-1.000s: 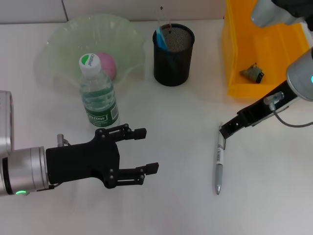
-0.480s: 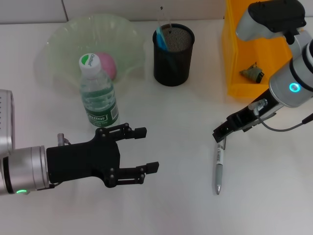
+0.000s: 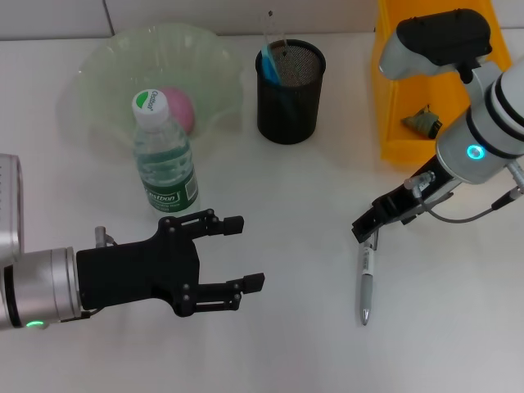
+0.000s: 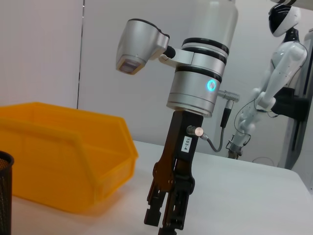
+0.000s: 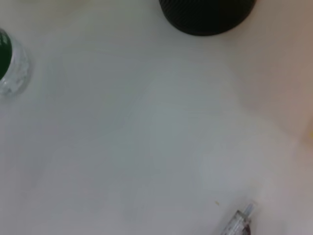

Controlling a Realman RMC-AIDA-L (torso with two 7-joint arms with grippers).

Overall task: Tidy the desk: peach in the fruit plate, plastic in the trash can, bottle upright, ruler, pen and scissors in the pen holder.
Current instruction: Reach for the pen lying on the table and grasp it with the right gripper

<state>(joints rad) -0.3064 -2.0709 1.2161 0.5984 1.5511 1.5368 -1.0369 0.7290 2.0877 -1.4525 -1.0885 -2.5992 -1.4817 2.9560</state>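
white desk (image 3: 278, 327), right end effector (image 3: 366, 228) over pen (image 3: 366, 278)

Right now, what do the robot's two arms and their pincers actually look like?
Both arms are silver-grey cylinders ending in black grippers. The left gripper has jointed black fingers, with a small green light on the arm's silver wrist. The right gripper is slim and black, with a grey cable looping beside it, a glowing cyan ring light, black bands and a small white label.
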